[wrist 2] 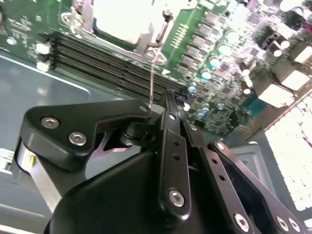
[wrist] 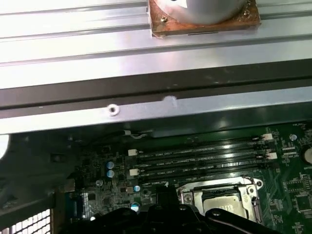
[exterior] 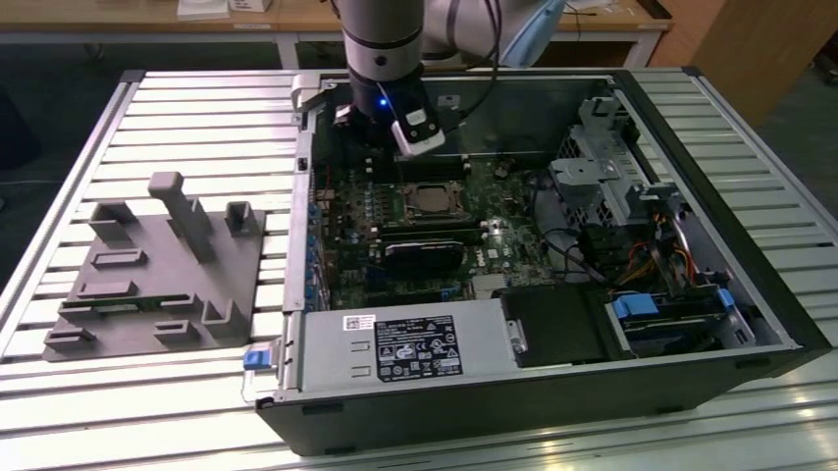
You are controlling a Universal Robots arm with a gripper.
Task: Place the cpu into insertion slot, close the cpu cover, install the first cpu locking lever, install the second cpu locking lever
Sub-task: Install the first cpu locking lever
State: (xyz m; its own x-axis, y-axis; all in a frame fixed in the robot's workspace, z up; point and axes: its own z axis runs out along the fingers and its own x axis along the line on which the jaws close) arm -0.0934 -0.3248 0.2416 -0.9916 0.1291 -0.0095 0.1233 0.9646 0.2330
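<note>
Hovering over black memory slots (wrist 2: 97, 56), the clenched hand (wrist 2: 163, 101) touches a thin lever (wrist 2: 152, 80) beside the cpu cover (wrist: 219, 188)

One case (exterior: 524, 407) counted; one green board (exterior: 517, 240) inside. One insertion slot (wrist: 187, 196) on board, one cpu (wrist: 222, 204) seated in it. Four memory slots (wrist: 195, 156) counted just beside insertion slot, toward case wall. One lever (wrist 2: 152, 80) seen at insertion slot's edge. One gripper (wrist 2: 155, 109) near insertion slot. One grey fixture plate (exterior: 144, 285) counted well apart from insertion slot, outside case.
</note>
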